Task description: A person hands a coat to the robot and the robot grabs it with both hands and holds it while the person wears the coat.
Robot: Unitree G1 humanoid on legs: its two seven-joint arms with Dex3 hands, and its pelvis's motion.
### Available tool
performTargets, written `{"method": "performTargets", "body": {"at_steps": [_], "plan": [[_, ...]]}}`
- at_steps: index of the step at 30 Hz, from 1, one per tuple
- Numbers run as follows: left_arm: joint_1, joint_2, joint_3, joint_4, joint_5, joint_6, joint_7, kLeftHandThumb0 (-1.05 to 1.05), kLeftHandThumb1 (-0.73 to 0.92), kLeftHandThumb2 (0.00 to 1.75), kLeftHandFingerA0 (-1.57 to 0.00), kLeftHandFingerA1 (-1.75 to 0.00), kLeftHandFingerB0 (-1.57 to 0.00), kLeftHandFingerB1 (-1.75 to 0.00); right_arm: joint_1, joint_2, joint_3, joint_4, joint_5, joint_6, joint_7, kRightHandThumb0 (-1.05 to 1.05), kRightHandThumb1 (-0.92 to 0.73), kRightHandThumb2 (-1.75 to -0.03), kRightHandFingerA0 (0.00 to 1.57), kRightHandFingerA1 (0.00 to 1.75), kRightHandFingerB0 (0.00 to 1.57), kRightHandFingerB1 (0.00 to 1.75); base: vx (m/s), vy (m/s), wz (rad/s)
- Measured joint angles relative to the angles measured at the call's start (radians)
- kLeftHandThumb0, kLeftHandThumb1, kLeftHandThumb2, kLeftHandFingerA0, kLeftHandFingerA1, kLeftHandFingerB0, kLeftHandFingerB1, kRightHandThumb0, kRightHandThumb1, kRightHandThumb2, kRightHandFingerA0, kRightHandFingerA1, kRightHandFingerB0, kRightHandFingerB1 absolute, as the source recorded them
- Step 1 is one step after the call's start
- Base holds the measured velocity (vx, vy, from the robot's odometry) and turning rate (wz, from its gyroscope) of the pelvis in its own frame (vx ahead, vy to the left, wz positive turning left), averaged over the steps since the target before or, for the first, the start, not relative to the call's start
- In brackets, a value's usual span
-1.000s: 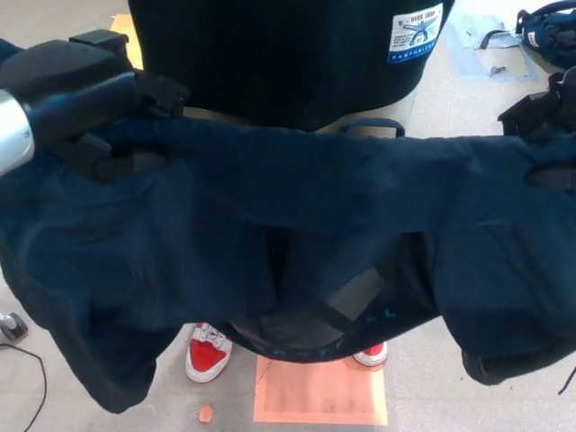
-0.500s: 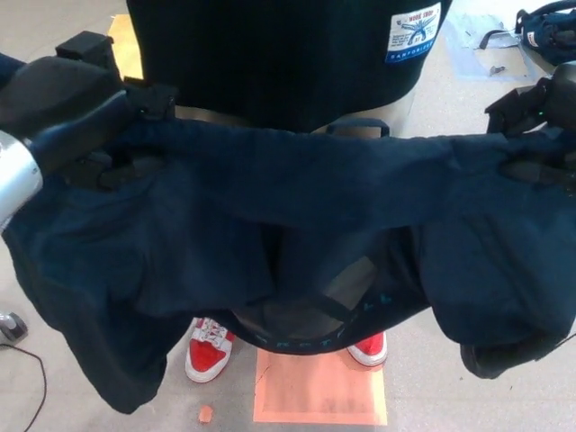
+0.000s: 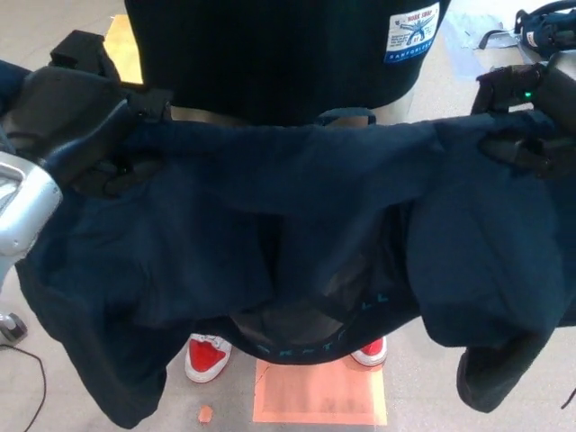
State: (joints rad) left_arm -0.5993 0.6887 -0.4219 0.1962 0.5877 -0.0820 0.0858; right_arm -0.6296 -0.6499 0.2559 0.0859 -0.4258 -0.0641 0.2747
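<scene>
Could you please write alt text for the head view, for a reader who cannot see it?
A dark navy coat hangs spread between the left robot hand and right robot hand, each gripping an upper corner. A person in dark clothing and red shoes stands just behind it.

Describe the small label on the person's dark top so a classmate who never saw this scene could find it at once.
Start at the wide navy fabric coat, stretched between the robot's black left hand and black right hand. Just above it stands the person in a dark top. Near that top's right edge sits the small white and blue rectangular patch, the only pale, printed thing on the dark clothing.
</scene>
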Motion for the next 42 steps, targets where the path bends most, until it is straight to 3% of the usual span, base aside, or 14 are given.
{"method": "performTargets", "body": {"at_steps": [1,4,5,9,10,14,15,18,20,23,24,27,30,42], "plan": [[-0.002,-0.004,-0.001,0.008,0.007,0.000,0.017,-0.36,0.55,0.90,-1.26,-1.45,-0.92,-1.26,-0.002,0.007,0.000,0.004,-0.005,0.001,-0.012,-0.41,-0.91,-0.67,1.01,1.20,0.91,0.99,0.00,0.000,0.00],[-0.013,-0.021,-0.002,0.030,0.034,0.000,0.072,-0.36,0.57,0.91,-1.25,-1.45,-0.90,-1.26,-0.018,0.029,-0.001,0.026,-0.025,0.007,-0.054,-0.40,-0.88,-0.66,1.04,1.11,0.89,0.96,0.00,0.000,0.00],[-0.018,-0.024,-0.002,0.038,0.040,0.000,0.089,-0.37,0.59,0.92,-1.23,-1.45,-0.87,-1.24,-0.026,0.036,-0.001,0.035,-0.031,0.008,-0.067,-0.37,-0.85,-0.68,0.98,1.42,0.80,1.27,0.00,0.000,0.00],[-0.041,-0.033,-0.002,0.062,0.063,0.000,0.138,-0.37,0.59,0.94,-1.25,-1.44,-0.88,-1.23,-0.061,0.061,-0.006,0.070,-0.045,0.009,-0.113,-0.34,-0.84,-0.69,0.95,1.53,0.76,1.35,0.00,0.000,0.00],[-0.052,-0.035,-0.002,0.073,0.072,0.000,0.159,-0.32,0.82,0.63,-0.94,-1.75,-0.63,-1.64,-0.076,0.069,-0.007,0.085,-0.050,0.008,-0.132,-0.35,-0.86,-0.66,0.96,1.53,0.73,1.38,0.00,0.000,0.00],[-0.091,-0.042,-0.002,0.105,0.096,0.000,0.212,-0.36,0.84,0.66,-0.96,-1.74,-0.68,-1.63,-0.123,0.097,-0.020,0.128,-0.065,0.008,-0.187,-0.38,-0.89,-0.67,0.96,1.59,0.73,1.45,0.00,0.000,0.00],[-0.098,-0.043,-0.002,0.109,0.101,0.000,0.221,-0.34,0.82,0.65,-0.98,-1.71,-0.72,-1.60,-0.133,0.101,-0.024,0.134,-0.069,0.008,-0.197,-0.39,-0.88,-0.72,0.93,1.57,0.73,1.24,0.00,0.000,0.00],[-0.126,-0.053,0.000,0.126,0.116,0.000,0.253,-0.34,0.81,0.65,-0.95,-1.74,-0.71,-1.60,-0.170,0.116,-0.037,0.155,-0.081,0.009,-0.230,-0.41,-0.90,-0.67,0.94,1.58,0.74,1.32,0.00,0.000,0.00],[-0.146,-0.058,0.001,0.136,0.126,0.000,0.276,-0.35,0.79,0.64,-0.96,-1.75,-0.70,-1.62,-0.197,0.127,-0.046,0.169,-0.089,0.010,-0.257,-0.39,-0.89,-0.67,1.00,1.29,0.83,0.73,0.00,0.000,0.00],[-0.180,-0.059,0.003,0.150,0.144,0.000,0.311,-0.36,0.80,0.64,-0.96,-1.75,-0.70,-1.63,-0.236,0.137,-0.059,0.188,-0.104,0.012,-0.297,-0.37,-0.88,-0.65,1.05,1.02,0.80,0.65,0.00,0.000,0.00],[-0.192,-0.059,0.004,0.155,0.149,0.000,0.322,-0.36,0.81,0.65,-0.96,-1.74,-0.72,-1.62,-0.249,0.139,-0.063,0.191,-0.110,0.013,-0.308,-0.35,-0.86,-0.66,0.98,1.60,0.80,1.39,0.00,0.000,0.00],[-0.233,-0.059,0.009,0.165,0.164,0.000,0.357,-0.36,0.79,0.64,-0.97,-1.74,-0.70,-1.61,-0.291,0.142,-0.078,0.205,-0.123,0.014,-0.347,-0.38,-0.85,-0.72,1.01,1.60,0.94,1.32,0.00,0.000,0.00],[-0.269,-0.059,0.014,0.170,0.181,0.000,0.382,-0.37,0.81,0.64,-0.97,-1.74,-0.68,-1.61,-0.327,0.143,-0.088,0.230,-0.131,0.011,-0.381,-0.43,-0.86,-0.73,0.94,1.74,0.87,1.54,0.00,0.000,0.00],[-0.498,-0.056,0.044,0.242,0.255,-0.025,0.509,-0.38,0.82,0.65,-0.96,-1.75,-0.71,-1.65,-0.542,0.143,-0.124,0.358,-0.169,-0.006,-0.529,-0.41,-0.87,-0.68,1.00,1.65,0.83,1.47,0.00,0.000,0.00]]}}
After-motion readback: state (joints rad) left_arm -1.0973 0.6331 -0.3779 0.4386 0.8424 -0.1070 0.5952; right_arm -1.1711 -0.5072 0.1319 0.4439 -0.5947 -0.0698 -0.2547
